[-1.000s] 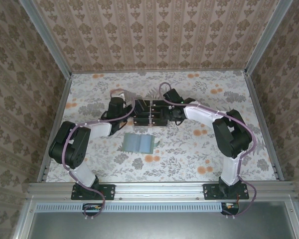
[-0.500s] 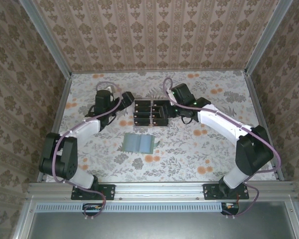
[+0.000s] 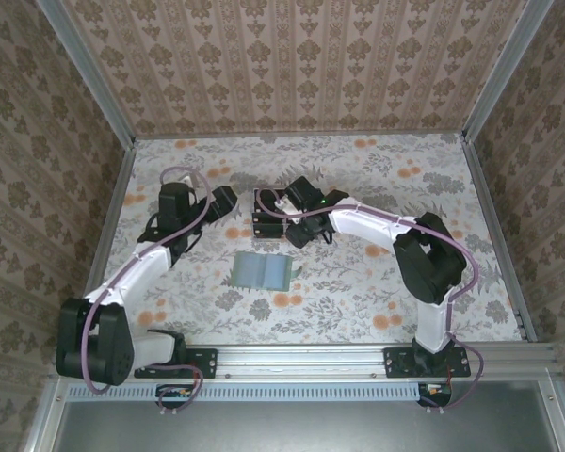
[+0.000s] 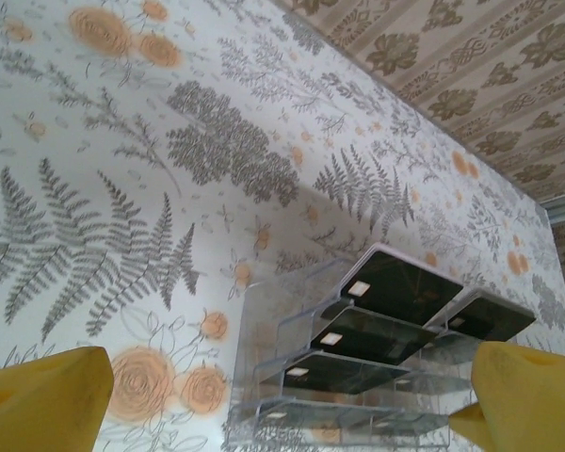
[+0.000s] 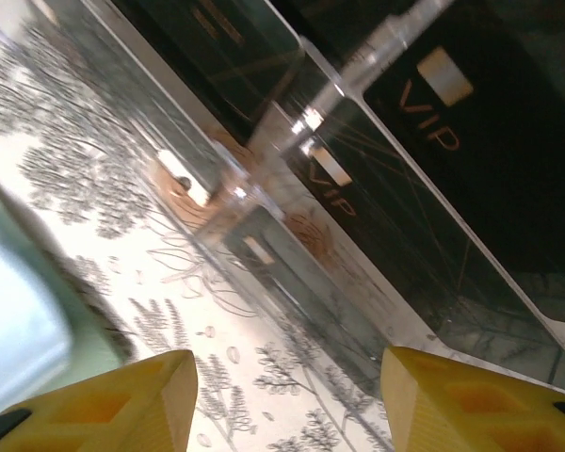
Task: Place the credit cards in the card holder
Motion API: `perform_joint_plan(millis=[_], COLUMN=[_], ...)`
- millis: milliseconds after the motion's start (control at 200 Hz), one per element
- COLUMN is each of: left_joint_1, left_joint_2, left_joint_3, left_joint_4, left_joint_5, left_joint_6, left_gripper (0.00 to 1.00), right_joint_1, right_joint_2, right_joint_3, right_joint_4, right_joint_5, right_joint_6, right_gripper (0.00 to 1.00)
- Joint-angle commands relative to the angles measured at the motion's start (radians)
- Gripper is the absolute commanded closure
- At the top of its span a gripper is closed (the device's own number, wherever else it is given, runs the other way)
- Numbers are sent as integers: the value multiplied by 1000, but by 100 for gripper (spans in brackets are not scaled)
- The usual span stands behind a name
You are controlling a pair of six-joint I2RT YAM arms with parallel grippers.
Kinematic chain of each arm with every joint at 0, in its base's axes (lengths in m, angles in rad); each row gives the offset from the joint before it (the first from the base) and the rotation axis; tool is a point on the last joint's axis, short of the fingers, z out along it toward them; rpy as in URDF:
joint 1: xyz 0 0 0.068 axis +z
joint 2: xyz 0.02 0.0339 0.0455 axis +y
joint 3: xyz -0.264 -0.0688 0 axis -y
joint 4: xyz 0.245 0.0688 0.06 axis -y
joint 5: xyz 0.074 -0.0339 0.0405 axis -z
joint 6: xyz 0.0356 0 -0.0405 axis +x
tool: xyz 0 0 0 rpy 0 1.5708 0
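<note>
Several black credit cards [image 3: 266,219] lie on the tiers of a clear plastic rack [image 3: 260,200] at mid-table. In the right wrist view the cards [image 5: 471,141] carry gold "VIP" lettering. The grey-green card holder [image 3: 262,271] lies flat just in front of the rack and shows as a pale blur [image 5: 14,320] at the left edge of the right wrist view. My right gripper [image 3: 295,229] hangs over the rack's front right part, open [image 5: 292,400], with nothing between its yellow fingers. My left gripper [image 3: 224,200] sits to the left of the rack, open [image 4: 292,405] and empty, facing the cards [image 4: 405,287].
The floral table cloth [image 3: 358,282] is bare in front and to the right of the card holder. Patterned walls [image 3: 301,66] and metal frame rails [image 3: 113,217] enclose the table on three sides.
My left arm has swung out to the left, away from the rack. My right gripper has moved slightly over the rack's right part, its jaws narrowing a little.
</note>
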State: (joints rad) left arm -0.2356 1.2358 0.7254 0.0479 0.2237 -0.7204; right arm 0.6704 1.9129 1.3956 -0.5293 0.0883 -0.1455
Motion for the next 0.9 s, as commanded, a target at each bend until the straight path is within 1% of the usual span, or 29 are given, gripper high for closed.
perform_joint_plan(millis=[0, 145, 390, 670, 780, 890], left_joint_1=[14, 17, 16, 18, 19, 23], left_joint_2=[-33, -34, -29, -29, -28, -28], left_joint_3=[-33, -50, -73, -94, -99, -102], left_joint_4=[-29, -21, -1, 15, 19, 24], left_joint_5=[-1, -1, 1, 2, 3, 5], left_joint_6=[21, 16, 11, 6, 7, 6], left_gripper=[0, 0, 0, 0, 0, 0], right_joint_1=[-5, -3, -3, -8, -8, -8], right_joint_2=[11, 32, 9, 74, 86, 82], right_joint_3=[34, 39, 37, 61, 61, 54], right_joint_4=[-15, -20, -11, -21, -29, -34], right_joint_5=[62, 68, 79, 100, 87, 80], right_joint_6=[-57, -71, -81, -102, -99, -94], right_gripper=[44, 45, 44, 44, 47, 54])
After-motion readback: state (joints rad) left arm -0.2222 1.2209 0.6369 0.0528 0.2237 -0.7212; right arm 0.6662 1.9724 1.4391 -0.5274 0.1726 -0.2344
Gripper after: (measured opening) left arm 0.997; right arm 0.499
